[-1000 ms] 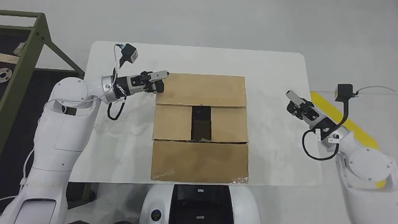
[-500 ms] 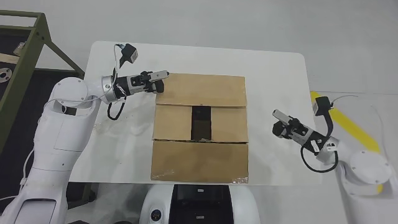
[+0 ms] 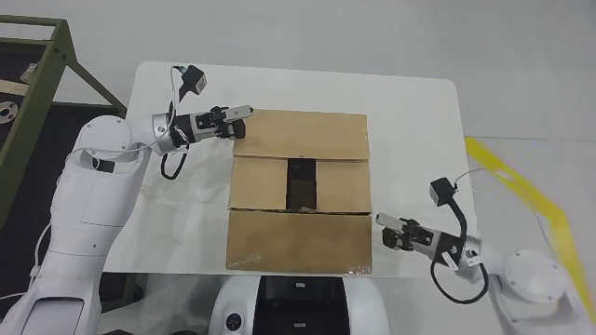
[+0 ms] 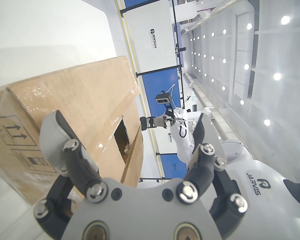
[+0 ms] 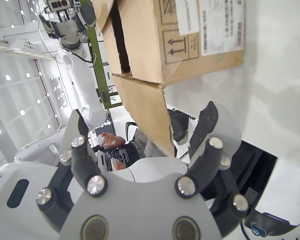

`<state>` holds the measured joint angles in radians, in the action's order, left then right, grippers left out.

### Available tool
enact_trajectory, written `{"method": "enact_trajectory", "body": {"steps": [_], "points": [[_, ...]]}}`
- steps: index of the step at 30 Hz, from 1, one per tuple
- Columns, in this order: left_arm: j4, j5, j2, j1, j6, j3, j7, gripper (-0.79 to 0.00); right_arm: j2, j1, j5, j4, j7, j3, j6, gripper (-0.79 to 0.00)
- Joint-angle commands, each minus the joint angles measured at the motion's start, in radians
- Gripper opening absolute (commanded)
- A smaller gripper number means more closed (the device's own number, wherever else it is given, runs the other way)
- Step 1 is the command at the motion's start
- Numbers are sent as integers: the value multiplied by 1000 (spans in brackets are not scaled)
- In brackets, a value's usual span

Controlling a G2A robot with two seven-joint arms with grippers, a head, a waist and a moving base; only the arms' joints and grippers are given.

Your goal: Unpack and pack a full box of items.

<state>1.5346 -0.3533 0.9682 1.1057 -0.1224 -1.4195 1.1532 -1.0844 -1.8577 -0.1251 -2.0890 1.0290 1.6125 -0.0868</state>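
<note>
Left gripper (image 3: 240, 121), arm stretched level, sits at the box's (image 3: 298, 140) 11 o'clock corner, jaws apart. Right gripper (image 3: 384, 231), at 4 o'clock, jaws apart just right of the near flap's edge.

You are looking at one cardboard box (image 3: 345, 186), one white table (image 3: 410, 121) and one green metal frame (image 3: 51, 65). Two grippers count in as well, the left gripper (image 3: 244, 112) and the right gripper (image 3: 382, 228). The box top shows one dark gap (image 3: 301, 183).

The top camera looks straight down on the whole bench (image 3: 410, 121) and box (image 3: 326, 135). The wrist cameras sit just behind the left tool (image 4: 127, 117) and right tool (image 5: 143, 112), viewing that box closely from opposite corners.
</note>
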Motion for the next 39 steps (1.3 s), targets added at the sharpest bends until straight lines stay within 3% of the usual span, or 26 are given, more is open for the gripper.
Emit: {"method": "enact_trajectory", "body": {"steps": [1, 13, 21, 39], "points": [[0, 0, 0, 0, 0, 0, 0, 0, 0, 2, 8, 1, 3, -26, 1, 0], [0, 0, 0, 0, 0, 0, 0, 0, 6, 42, 2, 24, 36, -135, -1, 0], [0, 0, 0, 0, 0, 0, 0, 0, 15, 40, -53, -47, 61, -115, 34, 0], [0, 0, 0, 0, 0, 0, 0, 0, 20, 137, -82, -61, -71, -125, 50, 0]]}}
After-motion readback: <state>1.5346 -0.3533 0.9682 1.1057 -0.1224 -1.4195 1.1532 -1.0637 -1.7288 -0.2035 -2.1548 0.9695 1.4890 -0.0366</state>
